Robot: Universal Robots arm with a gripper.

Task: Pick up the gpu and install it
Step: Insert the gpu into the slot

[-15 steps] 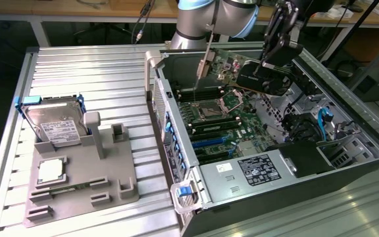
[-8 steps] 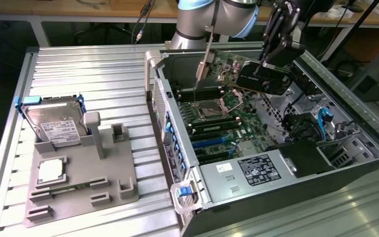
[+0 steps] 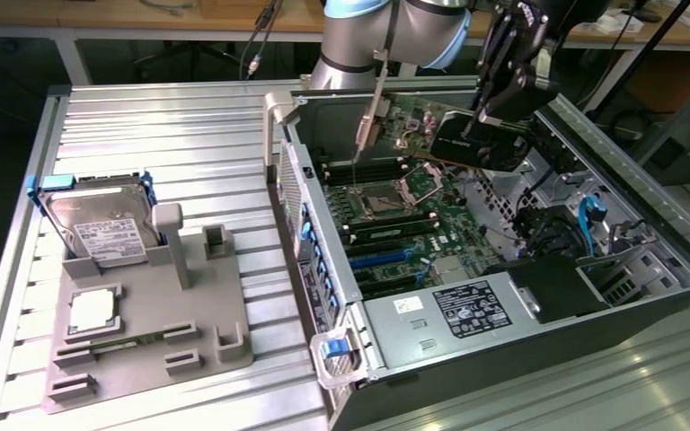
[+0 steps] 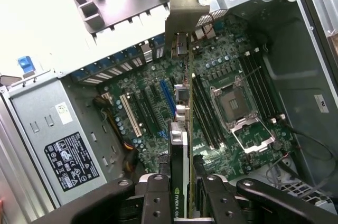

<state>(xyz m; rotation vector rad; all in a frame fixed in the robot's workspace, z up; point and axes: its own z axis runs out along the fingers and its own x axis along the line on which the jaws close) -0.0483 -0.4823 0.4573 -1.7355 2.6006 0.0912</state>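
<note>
My gripper is shut on the gpu, a green card with a black fan face, and holds it in the air over the open computer case. Its silver end bracket hangs toward the case wall on the exterior view's left. In the wrist view the gpu shows edge-on between my two black fingers, with the gripper around its near end. Its bracket points at the case's slotted wall. Below the card lies the motherboard with its blue slot and white slot.
The case holds a CPU socket, memory slots, a power supply and blue cables. On the exterior view's left, a grey fixture carries a silver hard drive and a processor chip.
</note>
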